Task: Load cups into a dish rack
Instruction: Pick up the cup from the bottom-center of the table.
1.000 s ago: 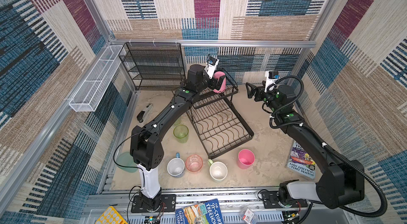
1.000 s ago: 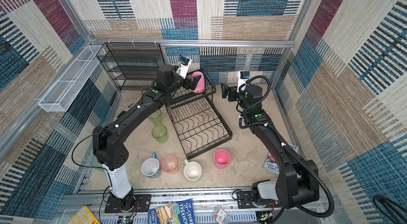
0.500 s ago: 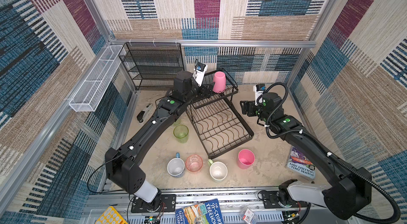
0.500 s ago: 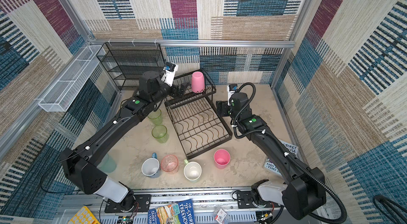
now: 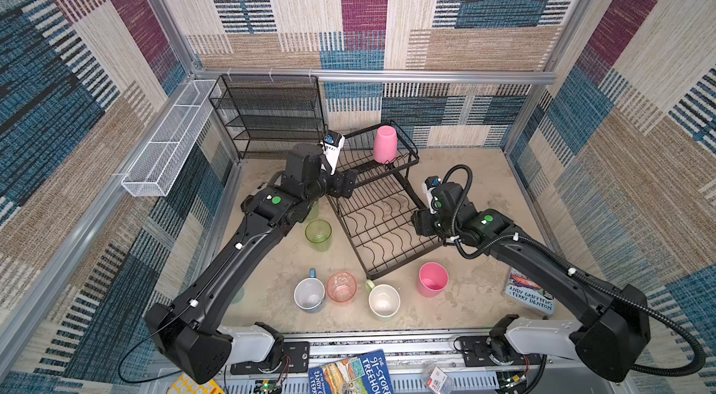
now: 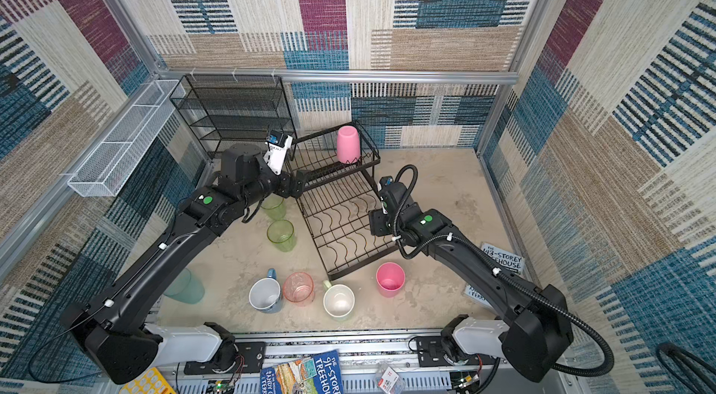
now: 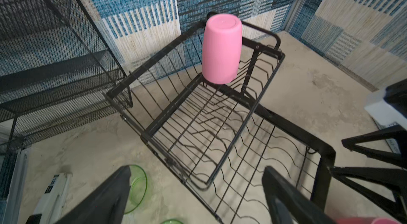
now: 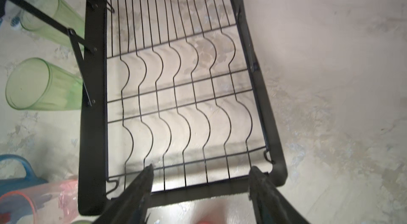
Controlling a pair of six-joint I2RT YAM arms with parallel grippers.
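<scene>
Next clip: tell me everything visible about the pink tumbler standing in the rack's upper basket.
The pink tumbler is opaque, smooth and plastic-looking. It is plain, has no handle and tapers slightly. It stands upside down and roughly upright, with its flat base up and its wider mouth down, in the right-hand part of the dish rack's upper basket. Its rim rests on the basket's black wires. Nothing else touches it, and it looks intact.
</scene>
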